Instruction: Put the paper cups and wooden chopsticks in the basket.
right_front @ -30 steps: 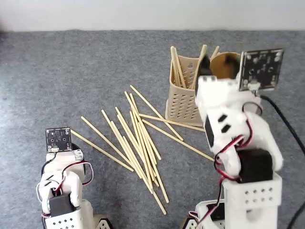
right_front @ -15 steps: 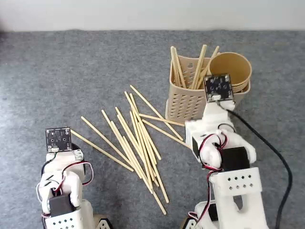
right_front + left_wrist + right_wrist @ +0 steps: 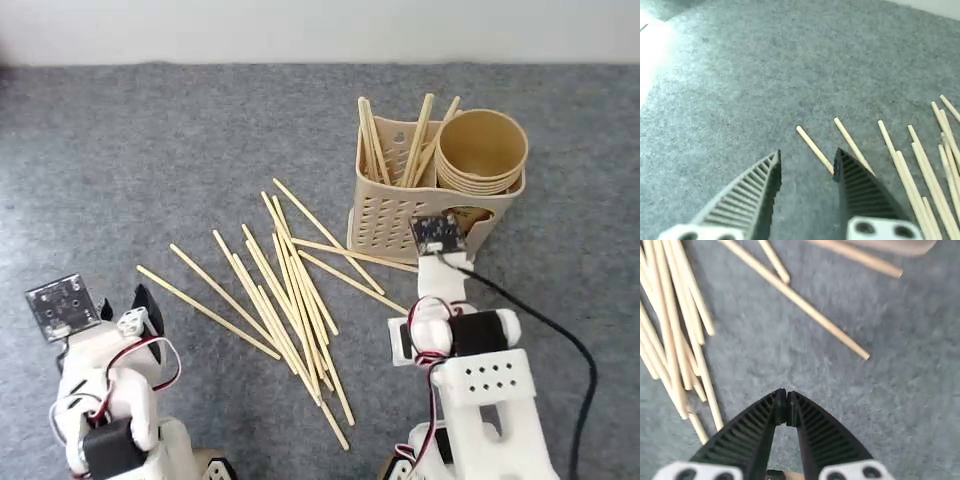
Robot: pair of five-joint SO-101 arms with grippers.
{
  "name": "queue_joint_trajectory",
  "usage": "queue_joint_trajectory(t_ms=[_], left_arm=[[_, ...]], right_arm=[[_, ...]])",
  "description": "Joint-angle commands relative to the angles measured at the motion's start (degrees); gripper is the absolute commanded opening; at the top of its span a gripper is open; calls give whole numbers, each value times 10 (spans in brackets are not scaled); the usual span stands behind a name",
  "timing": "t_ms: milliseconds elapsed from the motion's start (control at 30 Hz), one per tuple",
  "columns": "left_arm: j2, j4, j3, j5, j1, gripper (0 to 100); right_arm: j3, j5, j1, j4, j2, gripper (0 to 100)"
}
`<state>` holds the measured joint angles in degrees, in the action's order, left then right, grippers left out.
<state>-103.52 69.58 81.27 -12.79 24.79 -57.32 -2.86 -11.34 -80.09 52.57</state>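
The right claw point(image 3: 786, 400) has withdrawn from the basket point(image 3: 385, 215), pressed together and empty. The paper cups point(image 3: 483, 150) sit inside it, at the far right of the bench point(image 3: 120, 130). We fear the left claw point(image 3: 807, 155) (jaws apart) may nudge the mid-bench chopsticks point(image 3: 290, 290) away.

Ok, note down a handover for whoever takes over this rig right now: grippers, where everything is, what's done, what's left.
Left gripper: open, empty, low over the mat at the edge of the loose chopsticks.
Right gripper: shut, empty, over the mat beside them.
Done: paper cups stacked in the basket, with some standing chopsticks.
Left: the loose chopsticks, all on the mat, go into the basket.
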Motion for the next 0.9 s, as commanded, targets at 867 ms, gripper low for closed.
queue_joint_trajectory(t_ms=[867], left_arm=[[337,51,-244,25,-69,170]], right_arm=[[-334,-1,47,67,498,12]])
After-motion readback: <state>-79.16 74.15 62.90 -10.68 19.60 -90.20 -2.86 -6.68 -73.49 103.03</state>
